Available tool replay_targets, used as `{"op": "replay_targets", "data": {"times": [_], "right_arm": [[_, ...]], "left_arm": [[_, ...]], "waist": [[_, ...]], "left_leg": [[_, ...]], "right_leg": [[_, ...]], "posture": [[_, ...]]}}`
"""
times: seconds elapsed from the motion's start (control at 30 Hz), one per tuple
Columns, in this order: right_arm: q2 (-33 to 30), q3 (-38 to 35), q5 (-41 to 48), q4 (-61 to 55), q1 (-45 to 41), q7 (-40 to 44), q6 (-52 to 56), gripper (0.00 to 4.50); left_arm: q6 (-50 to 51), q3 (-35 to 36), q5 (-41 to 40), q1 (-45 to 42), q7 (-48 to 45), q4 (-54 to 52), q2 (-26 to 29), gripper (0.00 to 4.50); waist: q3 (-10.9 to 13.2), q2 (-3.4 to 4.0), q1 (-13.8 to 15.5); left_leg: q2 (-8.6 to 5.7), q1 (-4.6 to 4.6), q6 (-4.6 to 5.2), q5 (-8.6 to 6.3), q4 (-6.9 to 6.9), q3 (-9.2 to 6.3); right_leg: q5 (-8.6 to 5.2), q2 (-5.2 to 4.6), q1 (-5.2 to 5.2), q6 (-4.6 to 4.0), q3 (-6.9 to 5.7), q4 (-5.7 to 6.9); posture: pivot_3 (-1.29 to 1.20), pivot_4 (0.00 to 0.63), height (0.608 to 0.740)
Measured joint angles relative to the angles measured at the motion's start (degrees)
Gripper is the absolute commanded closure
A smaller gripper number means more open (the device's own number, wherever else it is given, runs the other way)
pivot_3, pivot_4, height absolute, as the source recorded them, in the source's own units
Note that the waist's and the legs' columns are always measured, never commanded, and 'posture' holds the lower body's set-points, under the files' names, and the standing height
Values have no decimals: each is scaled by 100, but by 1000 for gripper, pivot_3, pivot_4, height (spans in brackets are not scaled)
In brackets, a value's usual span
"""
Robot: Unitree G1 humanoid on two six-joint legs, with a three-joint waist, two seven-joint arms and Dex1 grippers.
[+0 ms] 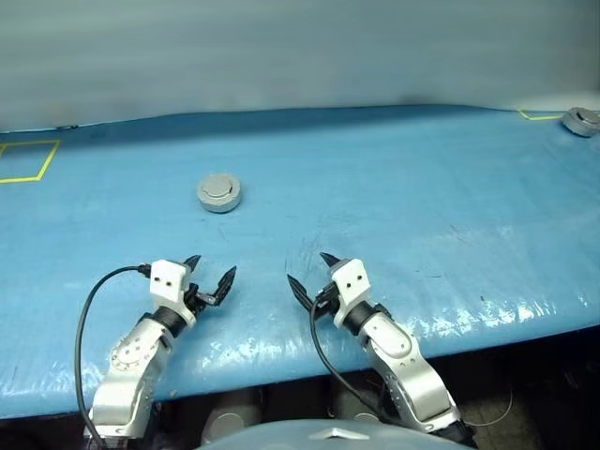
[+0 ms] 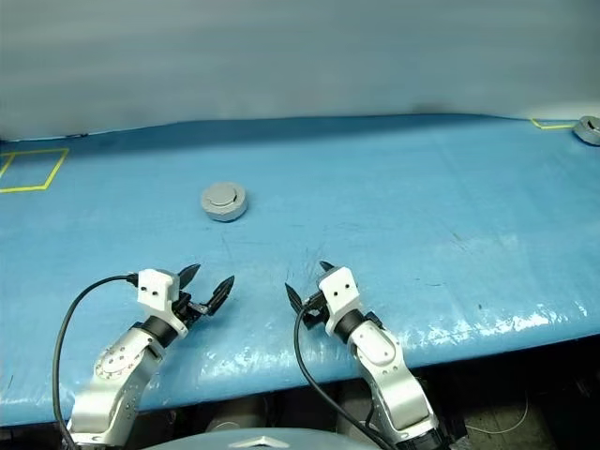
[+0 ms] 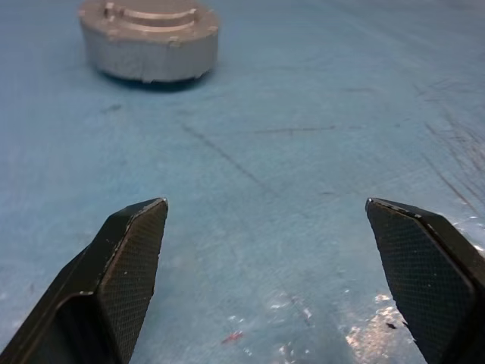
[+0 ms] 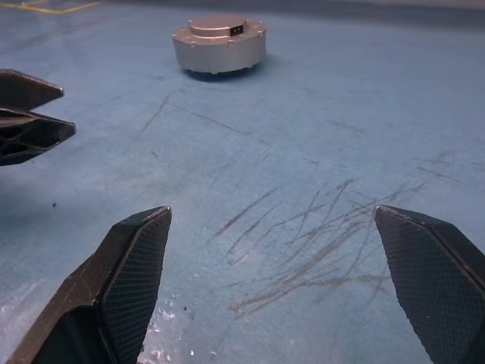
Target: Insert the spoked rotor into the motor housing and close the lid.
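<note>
Two yellow-tape outlines (image 1: 23, 161) marking the blue table (image 1: 394, 216), one lying at the far left edge and the other (image 1: 539, 115) sitting at the far right corner. Stretching wide across the views, with a worn blue covering showing fine scratches (image 4: 303, 250) near the front edge and glossy patches catching light toward the right front. Backing onto a plain pale grey wall (image 1: 300, 56) running along the far side. Moving from the left: left gripper (image 1: 210, 277) hovering just above the table near the front edge, black fingers spreading wide and gripping nothing. Further back and slightly to the right, motor housing (image 1: 219, 193) resting flat on the blue surface with the lid (image 4: 218, 25) lying closed on top, plain grey face pointing upward; standing well apart from both grippers. Next, right gripper (image 1: 308, 273) hanging beside the left one near the front edge, fingers likewise gaping wide and carrying nothing. Finally, at the far right corner, another small grey round part (image 1: 581, 121) sitting beside the yellow tape.
</note>
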Motion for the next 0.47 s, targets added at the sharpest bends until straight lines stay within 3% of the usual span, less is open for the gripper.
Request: {"op": "replay_targets", "data": {"times": [0.17,0.47], "right_arm": [[-52,3,-147,-1,51,-3,-264,0],[-49,-115,-125,-18,205,-16,-274,0]], "left_arm": [[-844,-65,306,48,-37,67,-249,22],[-907,-65,348,189,-132,288,-327,22]], "waist": [[3,-3,-4],[14,-13,-11]], "left_leg": [[4,-2,2,-1,0,-6],[3,-1,5,-1,5,-12]], "right_leg": [[-2,0,1,2,-10,-1],[-3,8,7,4,-21,1]], "posture": [[0,150,740],[0,150,740]]}}
